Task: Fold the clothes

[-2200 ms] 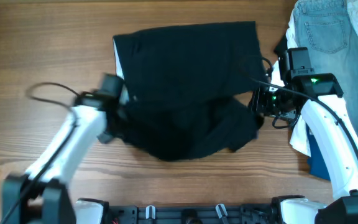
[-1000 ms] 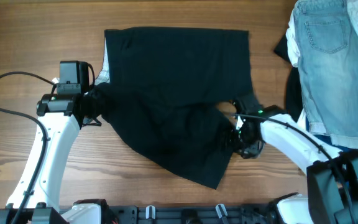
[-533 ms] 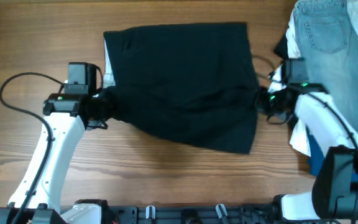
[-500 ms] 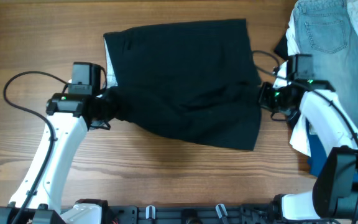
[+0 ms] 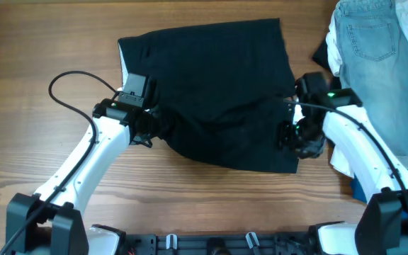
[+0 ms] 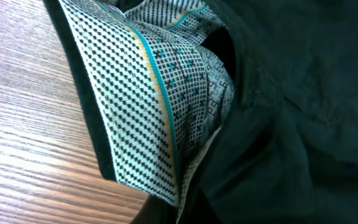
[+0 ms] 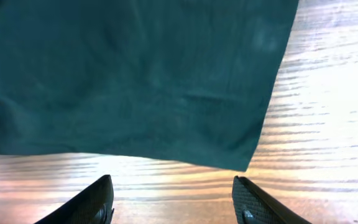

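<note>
Now the black garment (image 5: 211,85) lies spread mid-counter (image 5: 34,49) — its left edge bunched in the closed left tool (image 5: 146,126), with patterned lining (image 6: 166,93) filling the wrist view. Opposite, the right tool (image 7: 174,193) hangs open just off the garment's near right corner — nothing between its fingers. Denim (image 5: 370,57) sits far right.

Brown wood-grain table (image 5: 34,42) with bright glare in places

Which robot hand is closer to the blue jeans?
The right. The right gripper hangs open over the black garment, at its right edge near the jeans; the left gripper grips its far left side.
</note>
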### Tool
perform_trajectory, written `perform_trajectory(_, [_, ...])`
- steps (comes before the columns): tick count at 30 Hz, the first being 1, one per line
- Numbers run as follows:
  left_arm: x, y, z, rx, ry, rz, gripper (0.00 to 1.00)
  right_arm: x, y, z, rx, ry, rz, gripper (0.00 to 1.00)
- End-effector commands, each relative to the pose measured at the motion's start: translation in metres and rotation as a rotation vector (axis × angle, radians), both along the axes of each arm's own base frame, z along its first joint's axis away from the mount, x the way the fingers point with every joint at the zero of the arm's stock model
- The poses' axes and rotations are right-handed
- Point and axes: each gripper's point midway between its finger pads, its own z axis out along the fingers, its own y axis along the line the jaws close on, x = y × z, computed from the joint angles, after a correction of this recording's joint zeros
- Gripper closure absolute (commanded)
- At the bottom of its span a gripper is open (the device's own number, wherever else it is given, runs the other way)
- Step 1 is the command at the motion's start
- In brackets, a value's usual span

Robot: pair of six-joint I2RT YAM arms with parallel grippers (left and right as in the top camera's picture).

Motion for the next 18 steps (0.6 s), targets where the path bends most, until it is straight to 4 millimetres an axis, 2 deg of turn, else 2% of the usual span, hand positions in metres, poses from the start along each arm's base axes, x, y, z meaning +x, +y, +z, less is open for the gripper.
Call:
perform_trajectory(1, [0.004,0.010,0.000,0.032,-0.010,0.035,0.96,-0.022,-0.010,-0.022,-0.094,0.053,-0.087,0.39])
perform_trajectory(8, [-0.018,0.027,-0.006,0.064,0.093,0.059,0.96,-0.027,-0.011,-0.054,-0.090,0.028,-0.125,0.42])
perform_trajectory(12, [-0.020,0.028,-0.006,0.067,0.103,0.059,0.96,-0.033,-0.012,-0.078,-0.096,0.058,-0.144,0.43])
perform_trajectory(13, [-0.020,0.028,-0.006,0.067,0.101,0.059,0.96,-0.034,-0.011,-0.081,-0.093,0.068,-0.145,0.46])
perform_trajectory(18, [-0.021,0.036,0.011,0.099,0.045,0.072,0.96,-0.034,-0.010,-0.085,-0.088,0.078,-0.145,0.90])
